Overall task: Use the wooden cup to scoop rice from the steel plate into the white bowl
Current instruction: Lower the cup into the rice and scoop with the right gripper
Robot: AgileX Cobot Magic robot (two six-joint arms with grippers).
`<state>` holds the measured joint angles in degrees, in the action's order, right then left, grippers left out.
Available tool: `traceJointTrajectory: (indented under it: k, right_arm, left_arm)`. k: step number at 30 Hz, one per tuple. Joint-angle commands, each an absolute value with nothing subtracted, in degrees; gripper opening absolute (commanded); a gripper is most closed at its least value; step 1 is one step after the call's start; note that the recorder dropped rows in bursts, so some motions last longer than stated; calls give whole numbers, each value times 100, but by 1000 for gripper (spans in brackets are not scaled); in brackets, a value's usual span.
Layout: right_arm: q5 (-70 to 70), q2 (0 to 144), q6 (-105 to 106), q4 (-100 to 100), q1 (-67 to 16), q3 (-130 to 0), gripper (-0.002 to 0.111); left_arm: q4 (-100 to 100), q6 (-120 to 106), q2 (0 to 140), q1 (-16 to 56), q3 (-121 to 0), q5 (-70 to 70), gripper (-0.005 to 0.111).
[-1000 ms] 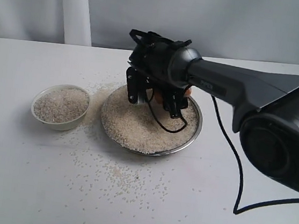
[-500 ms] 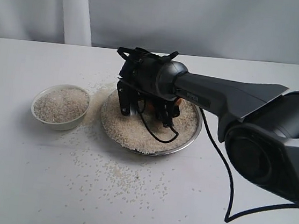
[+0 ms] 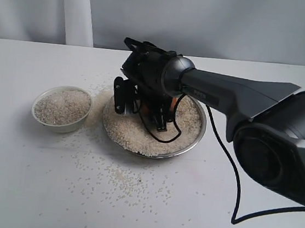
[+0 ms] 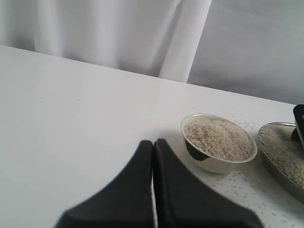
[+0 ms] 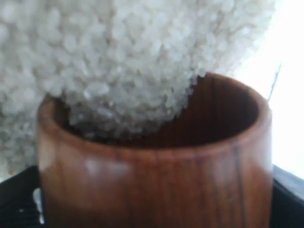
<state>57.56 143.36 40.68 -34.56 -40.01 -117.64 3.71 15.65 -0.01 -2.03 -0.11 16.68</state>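
Your wooden cup (image 5: 152, 161) lies tipped with its mouth driven into the rice (image 5: 118, 61). In the right wrist view grains are spilling over part of its rim and the dark inside is partly filled. Its long axis runs across the fingers (image 5: 16, 199) of the right gripper (image 3: 139, 117), slanting down into the heap on the steel plate (image 3: 184, 149).

From the exterior view you see only a reddish sliver of the cup (image 3: 175, 102) behind the gripper body. It sits over about the middle of the plate.

The bowl stands just beside the plate, apart from it and heaped with rice. Loose grains litter the table (image 3: 23, 187) between the two dishes and along the plate's near rim. A black cable loops across the rice on the plate. The far side of the plate has bare table behind it.

The right fingers are spread wide and clamp the cup's sides between them. The left gripper (image 4: 153, 142) has its fingers pressed together with nothing held. It hangs over the table with the bowl (image 4: 216, 166) between it and the plate (image 4: 280, 178).
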Motion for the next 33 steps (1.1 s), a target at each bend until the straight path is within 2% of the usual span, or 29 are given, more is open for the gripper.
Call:
traceJointTrajectory:
  k: [1,15,26,33]
  right_arm:
    - [5696,14426,4192,-2594,-4000,-11713,0]
    - [5408,14426,4558,-298,-3533,-11713,0]
    - [5439,14439,4759,-60,-3544,-11684,0]
    - [4983,14439,4823,0,-3529,-11230,0]
  left_arm:
    - [349,1578,0,-174,0,1636,0]
    - [349,1578,0,-174,0,1636,0]
    - [349,1578,0,-174,0,1636,0]
    - [349,1578,0,-174,0,1636,0]
